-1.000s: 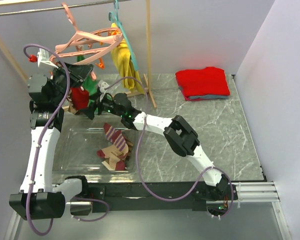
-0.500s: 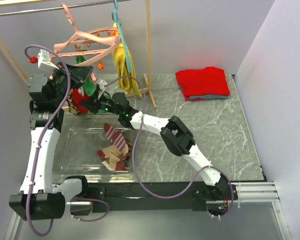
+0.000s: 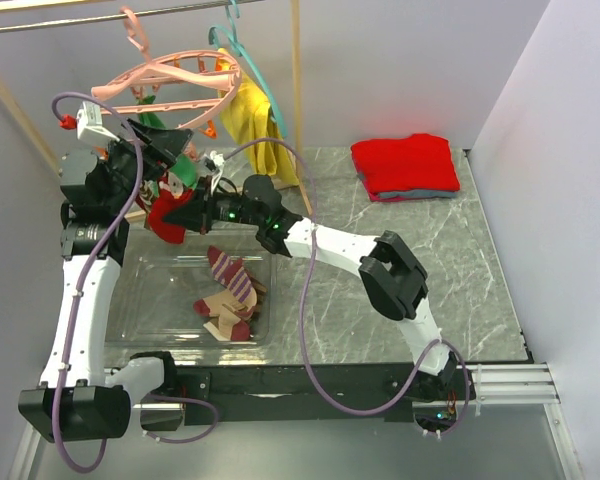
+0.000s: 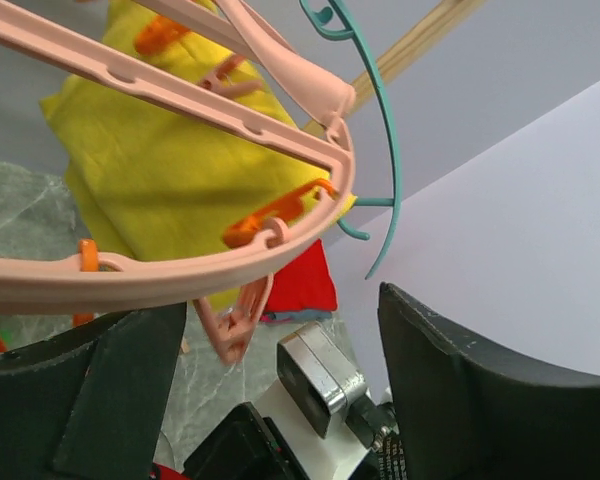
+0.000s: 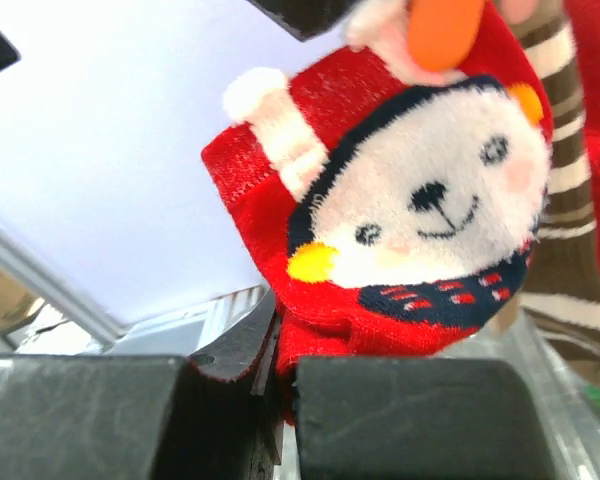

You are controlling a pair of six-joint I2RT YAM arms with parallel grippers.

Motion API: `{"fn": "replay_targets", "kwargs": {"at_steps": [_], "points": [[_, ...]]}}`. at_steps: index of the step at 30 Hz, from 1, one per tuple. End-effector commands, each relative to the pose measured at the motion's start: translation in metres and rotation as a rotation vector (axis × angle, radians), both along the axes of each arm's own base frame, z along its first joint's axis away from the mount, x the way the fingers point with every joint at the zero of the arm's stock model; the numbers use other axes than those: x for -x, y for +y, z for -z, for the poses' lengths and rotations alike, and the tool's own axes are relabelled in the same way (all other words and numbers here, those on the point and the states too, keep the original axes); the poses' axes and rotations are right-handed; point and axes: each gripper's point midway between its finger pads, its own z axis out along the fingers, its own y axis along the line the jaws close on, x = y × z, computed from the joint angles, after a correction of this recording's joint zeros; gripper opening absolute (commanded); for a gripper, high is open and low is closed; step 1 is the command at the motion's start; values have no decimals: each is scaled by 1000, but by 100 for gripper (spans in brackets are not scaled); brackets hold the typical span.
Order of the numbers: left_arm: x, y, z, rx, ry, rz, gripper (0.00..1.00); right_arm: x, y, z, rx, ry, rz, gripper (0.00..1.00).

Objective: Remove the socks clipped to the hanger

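Note:
The pink ring hanger [image 3: 175, 82] hangs from the rail at the top left. A red sock [image 5: 410, 220] with a white bear face hangs under it, with an orange clip [image 5: 440, 25] at its top edge. My right gripper [image 5: 285, 385] is shut on the sock's lower edge, seen from above at the right gripper [image 3: 187, 213] and the red sock [image 3: 165, 218]. A brown-striped sock [image 5: 565, 160] hangs beside it. My left gripper [image 4: 280, 330] stands open just under the hanger's rim [image 4: 160, 270], with a pink clip [image 4: 235, 320] between its fingers, untouched.
A clear bin [image 3: 140, 300] below holds several loose socks [image 3: 230, 295]. A yellow garment [image 3: 252, 115] hangs on a teal hanger [image 3: 230, 40] to the right of the ring. A green cloth [image 3: 183, 165] hangs by my left gripper [image 3: 165, 150]. Folded red cloth [image 3: 405, 165] lies at the back right.
My right gripper moved up and shut on the red sock. My left gripper opened, and the hanger swung from tilted towards level.

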Motion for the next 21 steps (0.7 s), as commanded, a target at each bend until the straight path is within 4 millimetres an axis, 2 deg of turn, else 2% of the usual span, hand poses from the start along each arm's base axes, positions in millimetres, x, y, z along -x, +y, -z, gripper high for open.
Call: {"fn": "replay_targets", "kwargs": {"at_steps": [1,2,3,4,11,12,17,18,21], "points": [[25,-11,-27,-10,-81,60,85,22,-11,-13,35,33,-81,0],[32,-10,-28,-14,-79,58,85,21,-13,-14,42,28,-68,0],[35,-10,-29,-27,-83,50,91,19,-15,-8,64,44,-57,0],[39,-8,-32,-33,-89,42,91,18,-17,-3,78,48,-46,0],[88,0,-40,-114,-130,-27,92,20,-23,15,169,75,-26,0],[88,10,-42,-155,-135,-89,90,16,-24,16,177,73,-2,0],[91,44,-13,-252,-43,-275,86,15,-34,13,228,37,36,0],[86,47,-1,-255,-12,-291,85,15,-36,15,236,34,45,0],[74,57,16,-232,35,-341,84,11,-44,13,260,18,91,0]]}}
